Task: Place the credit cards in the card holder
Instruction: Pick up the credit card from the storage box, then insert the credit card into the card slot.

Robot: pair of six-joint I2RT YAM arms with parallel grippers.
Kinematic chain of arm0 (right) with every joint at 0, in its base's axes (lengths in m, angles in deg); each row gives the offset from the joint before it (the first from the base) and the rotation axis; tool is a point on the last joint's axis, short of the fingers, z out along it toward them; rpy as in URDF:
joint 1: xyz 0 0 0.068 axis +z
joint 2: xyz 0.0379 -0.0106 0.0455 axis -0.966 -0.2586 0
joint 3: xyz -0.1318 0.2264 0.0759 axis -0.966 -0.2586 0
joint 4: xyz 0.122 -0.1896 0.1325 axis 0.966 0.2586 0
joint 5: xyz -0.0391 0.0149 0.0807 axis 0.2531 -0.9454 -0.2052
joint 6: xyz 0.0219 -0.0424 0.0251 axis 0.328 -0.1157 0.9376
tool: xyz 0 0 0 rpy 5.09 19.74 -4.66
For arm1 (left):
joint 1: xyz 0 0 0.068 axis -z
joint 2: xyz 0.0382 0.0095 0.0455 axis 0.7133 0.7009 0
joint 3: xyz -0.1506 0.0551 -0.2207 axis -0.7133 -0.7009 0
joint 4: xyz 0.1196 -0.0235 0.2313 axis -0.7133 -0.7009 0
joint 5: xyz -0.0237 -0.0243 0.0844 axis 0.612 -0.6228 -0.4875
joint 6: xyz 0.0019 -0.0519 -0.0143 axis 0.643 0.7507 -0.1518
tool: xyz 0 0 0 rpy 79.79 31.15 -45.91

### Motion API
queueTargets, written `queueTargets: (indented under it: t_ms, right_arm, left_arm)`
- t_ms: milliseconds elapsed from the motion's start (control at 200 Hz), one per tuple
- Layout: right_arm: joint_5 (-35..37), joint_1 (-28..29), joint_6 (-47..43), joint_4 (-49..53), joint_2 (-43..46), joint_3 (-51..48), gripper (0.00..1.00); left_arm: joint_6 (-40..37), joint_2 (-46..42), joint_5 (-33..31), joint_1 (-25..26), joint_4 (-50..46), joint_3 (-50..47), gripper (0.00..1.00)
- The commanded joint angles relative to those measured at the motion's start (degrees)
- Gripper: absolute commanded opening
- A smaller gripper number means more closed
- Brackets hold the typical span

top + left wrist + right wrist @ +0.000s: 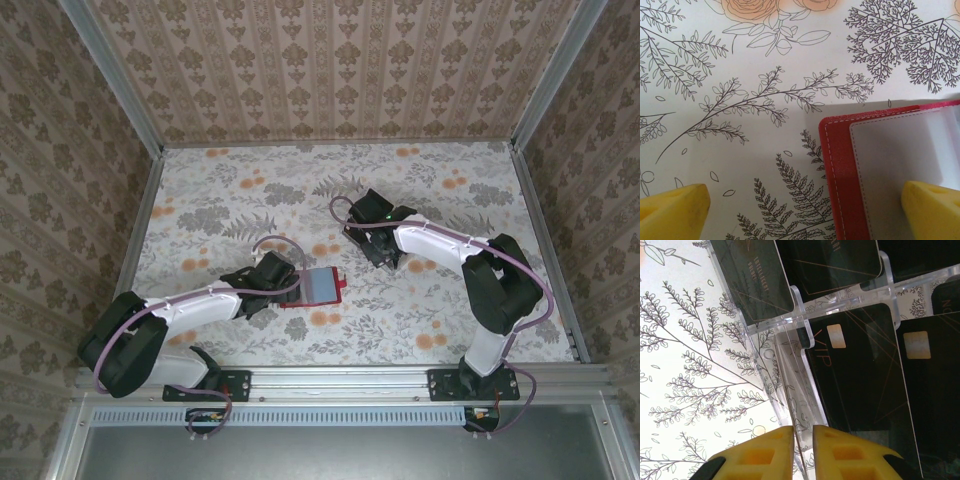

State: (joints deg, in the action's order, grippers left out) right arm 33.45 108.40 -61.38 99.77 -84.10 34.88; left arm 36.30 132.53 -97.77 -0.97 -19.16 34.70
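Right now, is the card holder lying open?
Yes, the card holder lies open on the table, its greyish inside facing up in the left wrist view.

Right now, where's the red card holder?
In the top view the card holder lies open just left of the table's middle, at the left claw's tips.

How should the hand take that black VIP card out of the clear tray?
Probably pinch the VIP card by its exposed thin edge, across the two flat faces, coming in along the slot from the open side of the clear tray. It leans between clear dividers, so its sides look walled in.
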Motion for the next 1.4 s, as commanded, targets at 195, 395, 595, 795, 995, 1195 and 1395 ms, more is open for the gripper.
queueTargets:
  t_ms: [195, 395, 595, 795, 995, 1195, 1395]
  right_arm:
    - [0.6, -0.2, -0.2, 2.7, 1.3, 0.2, 0.08]
    - [-0.6, -0.2, -0.6, 4.0, 3.1, 2.2, 0.0]
    - [-3.7, 0.3, -0.1, 5.0, 6.4, 4.1, 0.0]
    - [-9.9, 1.8, 3.0, 4.2, 11.9, 5.1, 0.0]
    - [-23.4, 4.7, 12.8, -5.3, 15.4, 1.2, 0.0]
    - [-31.7, 8.7, 26.1, -22.1, 14.2, -7.4, 0.0]
    - [-31.8, 11.1, 33.6, -31.6, 12.3, -13.1, 0.0]
  left_arm:
    - [-1.0, 0.2, -0.1, -0.5, -0.2, 0.2, 1.0]
    - [-1.2, 0.1, 0.0, -0.5, -0.8, 0.8, 1.0]
    - [-1.8, -0.4, -0.2, -0.4, -2.0, 1.9, 1.0]
    - [-2.8, -2.7, -0.9, -1.0, -4.4, 2.7, 1.0]
    - [-4.2, -6.2, -0.8, -1.5, -7.0, 3.3, 1.0]
    - [-4.8, -9.3, 1.4, -1.2, -8.4, 3.1, 1.0]
    - [-4.2, -11.4, 1.2, 0.3, -9.5, 1.9, 1.0]
